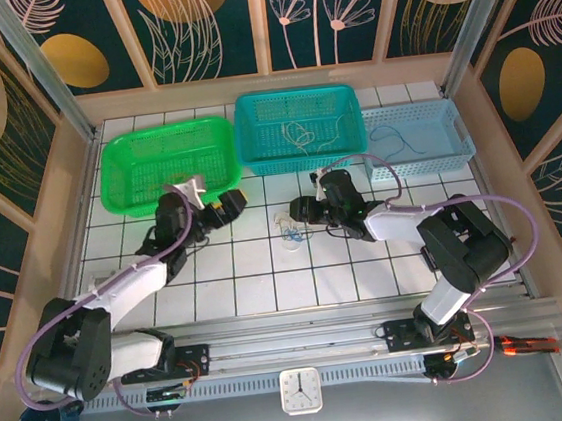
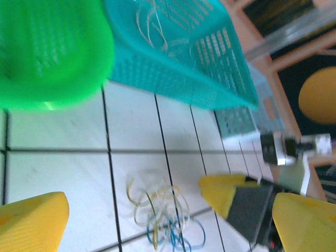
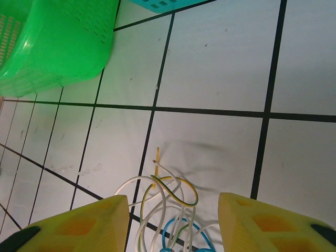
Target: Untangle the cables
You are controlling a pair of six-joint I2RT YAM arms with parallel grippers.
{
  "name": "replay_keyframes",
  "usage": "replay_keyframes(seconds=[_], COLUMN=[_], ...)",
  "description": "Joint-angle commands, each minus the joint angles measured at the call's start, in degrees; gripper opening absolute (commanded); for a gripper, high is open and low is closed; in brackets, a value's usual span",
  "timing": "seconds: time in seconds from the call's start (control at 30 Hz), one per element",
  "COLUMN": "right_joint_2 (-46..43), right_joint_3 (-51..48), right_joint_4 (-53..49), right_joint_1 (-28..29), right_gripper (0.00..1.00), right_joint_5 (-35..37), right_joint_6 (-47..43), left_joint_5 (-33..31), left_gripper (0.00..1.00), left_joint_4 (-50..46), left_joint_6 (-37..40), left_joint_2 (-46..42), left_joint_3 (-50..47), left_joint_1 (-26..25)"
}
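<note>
**Tangle on the table, both grippers spread**

From above, the tangle of cables (image 1: 292,235) lies on the white tiled table (image 1: 268,277), near the middle, in front of the teal basket (image 1: 301,164). The right gripper (image 1: 297,213) hangs just over it and the left gripper (image 1: 232,204) sits a little to the left, apart from the wires. This view also takes in the green basket (image 1: 110,188) on the left and the light blue basket (image 1: 422,161) on the right. Loose white wires (image 1: 299,134) lie in the teal one and a blue wire (image 1: 401,142) in the light blue one.

The left wrist camera looks along the table. Its gripper (image 2: 170,206) is spread wide and holds nothing. The tangle (image 2: 164,215) lies ahead on the tiles, with a yellow finger (image 2: 223,192) of the right gripper just beside it.

The right wrist camera gives the closest look. Its gripper (image 3: 173,202) stands open and the tangle (image 3: 168,212) lies between the two fingers, touching neither. Here the strands separate by colour: white loops, a yellow-green loop crossing them, a blue curl nearest the camera, and one short yellow end pointing away.
</note>
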Motion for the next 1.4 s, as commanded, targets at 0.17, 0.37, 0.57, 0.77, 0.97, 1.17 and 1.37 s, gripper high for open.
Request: replay_keyframes(seconds=[0.17, 0.37, 0.57, 0.77, 0.97, 1.17, 1.37], right_joint_2=[-2.4, -6.6, -7.4, -7.3, -6.4, -6.1, -5.9], right_joint_3=[0.6, -0.4, -1.1, -2.7, -3.3, -3.2, -3.3], right_joint_4=[-2.0, -3.0, -3.5, -2.0, -0.9, -0.5, -0.1], right_joint_1=[-0.3, -2.2, -2.5, -2.4, -1.5, -0.5, 0.2], right_gripper=[0.46, 0.47, 0.47, 0.46, 0.46, 0.46, 0.46], right_joint_5=[2.0, 2.6, 2.3, 1.0, 0.0, 0.1, 0.2], right_joint_6=[-1.6, -1.5, -1.6, -0.5, 0.4, 0.7, 0.7], left_joint_5=[-6.6, -8.3, -7.9, -7.3, -5.6, -4.8, -4.9], left_gripper=[0.99, 0.99, 0.83, 0.55, 0.44, 0.39, 0.37], left_joint_4=[0.7, 1.3, 1.4, 0.0, 0.7, 1.1, 1.2], left_joint_6=[5.7, 10.0, 16.4, 19.7, 20.5, 21.0, 21.3], left_joint_2=[7.1, 11.4, 13.7, 15.9, 19.4, 22.4, 24.5], left_joint_3=[1.7, 2.9, 3.4, 5.4, 7.9, 9.9, 11.1], left_joint_1=[-8.2, -11.0, -12.6, -13.2, -13.5, -13.6, -13.6])
